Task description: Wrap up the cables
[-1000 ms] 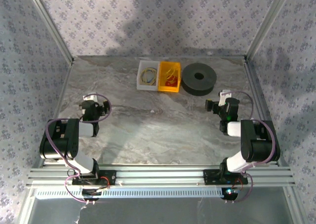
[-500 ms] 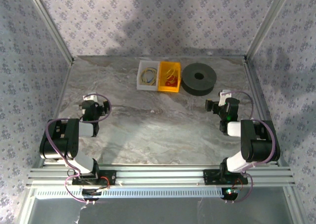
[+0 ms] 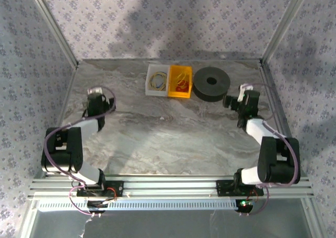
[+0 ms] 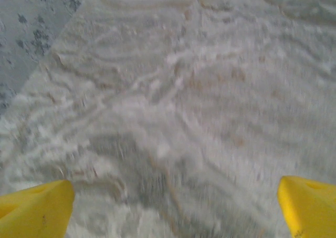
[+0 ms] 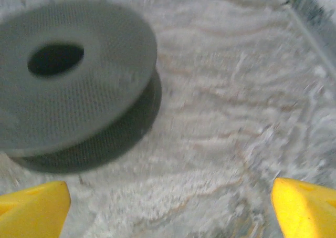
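We count one dark grey round spool and one coiled thin yellow cord. Our two tools, left gripper and right gripper, both gape wide, holding nothing.

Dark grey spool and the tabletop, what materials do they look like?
Dark grey round spool: likely plastic, matte, fine dotted texture on its flange. Tabletop: marble-look, grey and tan veining, low sheen; real stone or printed laminate, cannot tell.

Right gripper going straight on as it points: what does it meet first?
Most likely the bare tabletop just right of the dark grey spool. The open right gripper aims past the spool's rim, not at it, though blur makes depth uncertain.
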Controlling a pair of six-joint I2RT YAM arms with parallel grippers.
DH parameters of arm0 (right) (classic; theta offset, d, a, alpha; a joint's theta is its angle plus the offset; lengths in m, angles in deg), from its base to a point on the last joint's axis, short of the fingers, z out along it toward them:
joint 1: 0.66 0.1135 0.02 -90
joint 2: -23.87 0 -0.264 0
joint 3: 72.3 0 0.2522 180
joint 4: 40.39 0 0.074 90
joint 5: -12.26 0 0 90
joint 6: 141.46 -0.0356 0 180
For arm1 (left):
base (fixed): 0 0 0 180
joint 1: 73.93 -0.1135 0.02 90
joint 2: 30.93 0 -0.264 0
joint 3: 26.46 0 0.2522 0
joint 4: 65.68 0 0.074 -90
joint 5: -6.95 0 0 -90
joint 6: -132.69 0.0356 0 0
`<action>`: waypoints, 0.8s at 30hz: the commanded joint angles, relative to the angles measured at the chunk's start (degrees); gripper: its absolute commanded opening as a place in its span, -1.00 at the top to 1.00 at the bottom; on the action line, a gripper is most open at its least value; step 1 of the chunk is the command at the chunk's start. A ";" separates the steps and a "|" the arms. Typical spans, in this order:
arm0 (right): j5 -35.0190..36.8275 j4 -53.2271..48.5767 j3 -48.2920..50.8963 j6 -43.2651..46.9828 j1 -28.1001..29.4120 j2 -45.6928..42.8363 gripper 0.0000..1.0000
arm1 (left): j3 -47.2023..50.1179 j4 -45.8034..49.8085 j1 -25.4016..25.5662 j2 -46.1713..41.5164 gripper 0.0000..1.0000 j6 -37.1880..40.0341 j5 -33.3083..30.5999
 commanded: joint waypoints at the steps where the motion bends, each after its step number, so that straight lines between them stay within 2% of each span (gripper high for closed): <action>1: -5.02 -17.81 -6.64 -3.48 -2.27 -1.98 -1.00 | -11.21 26.63 0.31 -0.18 -0.93 -4.12 -1.14; 4: -14.23 -21.92 -12.69 -7.48 -5.66 1.36 -1.00 | -17.08 38.43 0.81 0.51 -0.91 -5.51 5.67; 6: -22.43 -24.06 -17.86 -10.86 -8.32 6.01 -1.00 | -20.07 44.03 1.57 1.46 -0.99 -6.05 9.19; 9: -34.15 -26.78 -27.02 -15.16 -10.12 16.44 -1.00 | -23.32 51.40 4.13 2.42 -0.99 -5.72 10.25; 11: -39.04 -28.05 -33.68 -16.92 -9.90 23.16 -1.00 | -24.08 53.67 6.09 2.02 -1.00 -5.54 9.94; 14: -41.21 -28.62 -40.51 -18.22 -8.52 31.29 -1.00 | -24.37 55.35 7.77 1.23 -1.00 -5.75 9.95; 21: -39.10 -29.29 -49.06 -20.89 -5.40 42.59 -0.90 | -23.64 55.51 8.57 -0.28 -1.00 -6.00 9.09; 24: -39.23 -26.01 -48.51 -23.16 -4.87 43.80 -0.71 | -23.91 57.26 8.52 -0.50 -1.00 -5.67 8.75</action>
